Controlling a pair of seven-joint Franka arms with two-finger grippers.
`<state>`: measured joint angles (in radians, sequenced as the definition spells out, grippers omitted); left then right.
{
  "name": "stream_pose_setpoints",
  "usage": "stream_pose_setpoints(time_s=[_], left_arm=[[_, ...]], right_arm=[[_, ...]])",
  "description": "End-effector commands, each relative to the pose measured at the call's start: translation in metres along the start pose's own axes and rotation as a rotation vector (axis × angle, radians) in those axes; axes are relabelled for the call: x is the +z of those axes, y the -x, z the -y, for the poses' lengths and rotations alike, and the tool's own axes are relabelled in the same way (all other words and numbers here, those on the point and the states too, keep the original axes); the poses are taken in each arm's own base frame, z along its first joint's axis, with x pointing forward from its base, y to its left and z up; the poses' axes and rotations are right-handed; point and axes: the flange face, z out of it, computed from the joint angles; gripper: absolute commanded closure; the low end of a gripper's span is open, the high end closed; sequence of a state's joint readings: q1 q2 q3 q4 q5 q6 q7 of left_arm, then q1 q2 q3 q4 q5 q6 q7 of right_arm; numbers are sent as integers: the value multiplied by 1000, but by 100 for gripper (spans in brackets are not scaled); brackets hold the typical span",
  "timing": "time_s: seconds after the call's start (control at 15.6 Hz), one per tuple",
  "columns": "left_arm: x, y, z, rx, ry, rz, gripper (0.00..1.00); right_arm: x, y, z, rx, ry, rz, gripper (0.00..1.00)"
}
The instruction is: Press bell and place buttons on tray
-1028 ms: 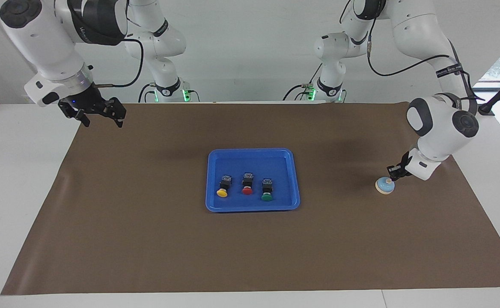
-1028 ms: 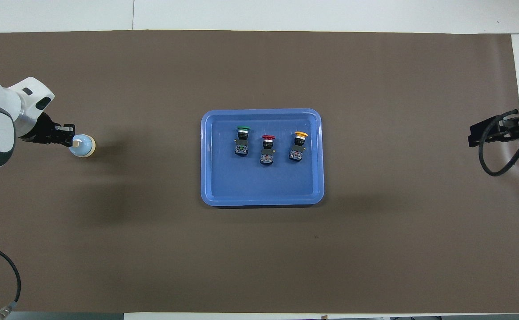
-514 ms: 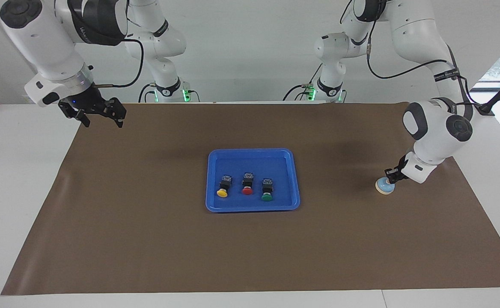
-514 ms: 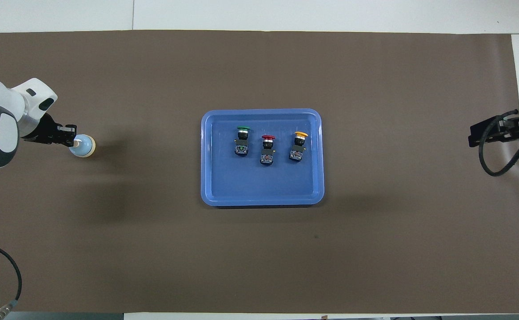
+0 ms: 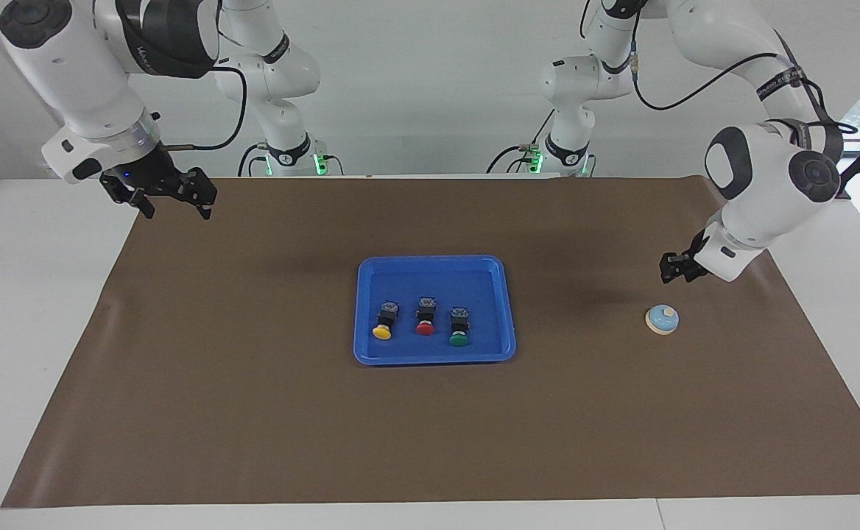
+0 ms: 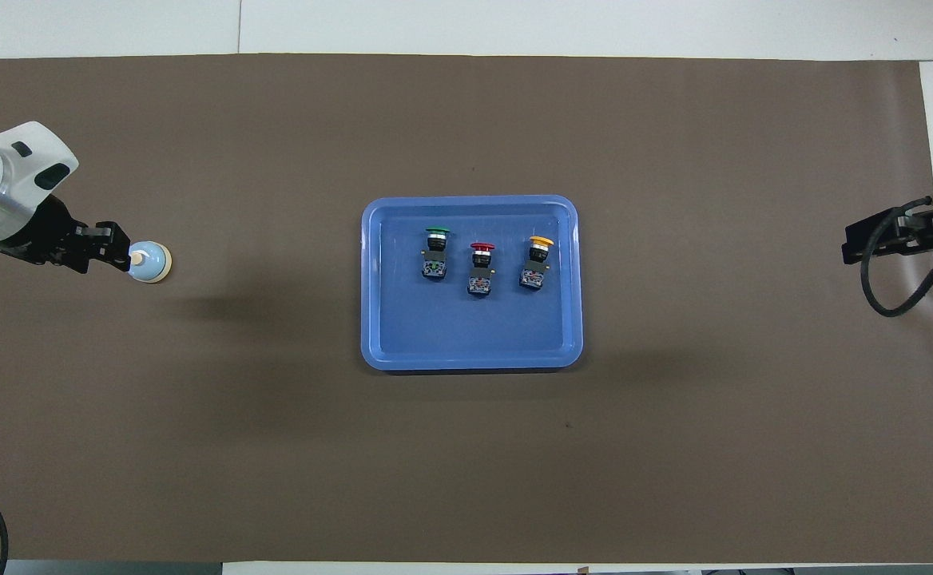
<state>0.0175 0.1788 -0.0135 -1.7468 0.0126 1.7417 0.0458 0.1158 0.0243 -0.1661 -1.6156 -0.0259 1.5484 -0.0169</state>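
Observation:
The light blue bell point(image 5: 662, 319) sits on the brown mat toward the left arm's end; it also shows in the overhead view point(image 6: 149, 262). My left gripper point(image 5: 671, 269) hangs partly open and empty in the air just above it, clear of its knob; the overhead view shows this gripper too point(image 6: 120, 251). The yellow button point(image 5: 382, 330), red button point(image 5: 425, 327) and green button point(image 5: 459, 338) lie in a row inside the blue tray point(image 5: 434, 260). My right gripper point(image 5: 174, 206) waits open over the mat's edge at the right arm's end.
A brown mat point(image 5: 253, 412) covers most of the white table. The tray's rim point(image 6: 470, 202) lies mid-mat. The right arm's black cable point(image 6: 886, 279) loops over the mat's edge.
My left gripper came down onto the bell's knob a couple of seconds ago and has since lifted off it. The bell, buttons, tray and right arm have not moved.

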Motion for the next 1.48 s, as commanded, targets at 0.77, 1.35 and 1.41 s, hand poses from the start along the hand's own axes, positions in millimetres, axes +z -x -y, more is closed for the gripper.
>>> stream_pose_setpoints(time_s=[0.77,1.35,1.41], left_arm=[[-85,48,-14,-27,60,20,0],[-99,64,-30,-34,45,9,0],[-96,65,-33,-39,41,14,0]], right_arm=[[-1,8,-1,-25,-13,5,0],[-1,8,-1,-25,-13,5,0],[-1,8,-1,-25,-13,5,0]])
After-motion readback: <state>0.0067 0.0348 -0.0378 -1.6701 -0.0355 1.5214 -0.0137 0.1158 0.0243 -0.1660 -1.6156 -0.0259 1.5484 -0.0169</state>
